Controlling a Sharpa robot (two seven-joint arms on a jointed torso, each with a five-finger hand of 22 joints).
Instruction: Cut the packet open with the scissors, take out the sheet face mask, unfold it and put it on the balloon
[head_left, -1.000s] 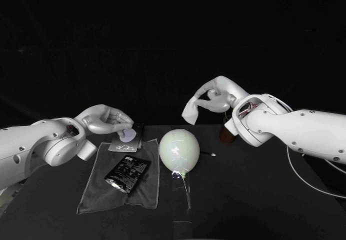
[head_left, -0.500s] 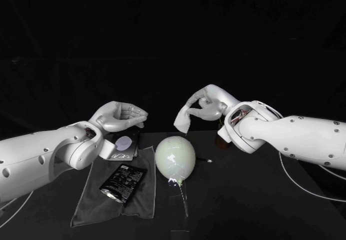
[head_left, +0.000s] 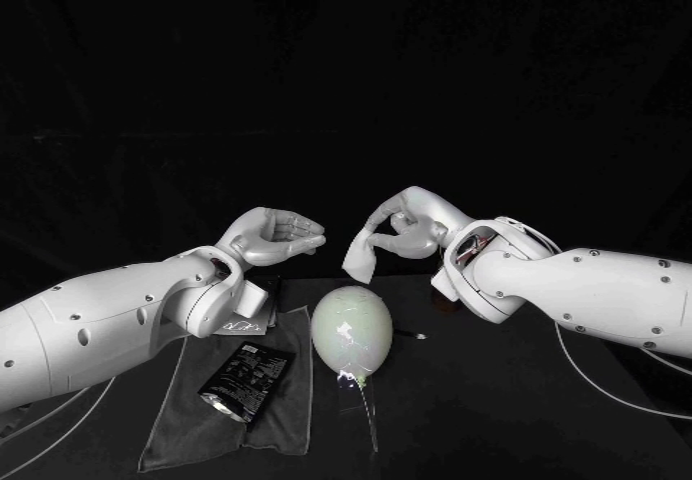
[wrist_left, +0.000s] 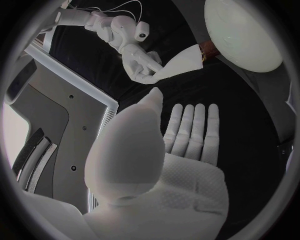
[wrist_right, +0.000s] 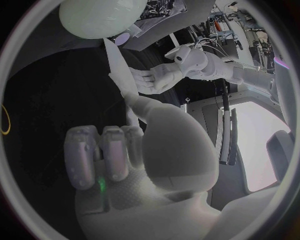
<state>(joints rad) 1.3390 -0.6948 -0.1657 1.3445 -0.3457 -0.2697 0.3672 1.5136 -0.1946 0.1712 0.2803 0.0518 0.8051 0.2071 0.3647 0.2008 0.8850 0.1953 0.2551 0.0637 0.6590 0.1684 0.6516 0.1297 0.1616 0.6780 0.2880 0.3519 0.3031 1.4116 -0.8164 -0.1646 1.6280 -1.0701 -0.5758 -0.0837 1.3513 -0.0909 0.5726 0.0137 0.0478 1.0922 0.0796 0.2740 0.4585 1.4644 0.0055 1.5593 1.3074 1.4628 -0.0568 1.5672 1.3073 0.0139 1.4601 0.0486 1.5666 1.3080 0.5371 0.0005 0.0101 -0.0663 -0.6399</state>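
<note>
Half the job looks done: the black foil packet (head_left: 248, 375) lies on a grey cloth (head_left: 202, 430) at the front left of the table (head_left: 505, 420), with the pale oval balloon (head_left: 353, 328) just beside it. Beyond and above, the right hand (head_left: 407, 225) pinches the white sheet mask (head_left: 362, 255), which hangs narrow and folded. The left hand (head_left: 277, 235) is near it, fingers loosely parted, holding nothing. To unfold the mask, it likely has to catch a free edge.

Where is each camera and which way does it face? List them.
Head: on the robot's head, looking down at the table; shows left hand, right hand.
Left wrist: behind the left hand, facing the right hand.
Right wrist: behind the right hand, facing the left hand.
All share balloon and sheet face mask.
</note>
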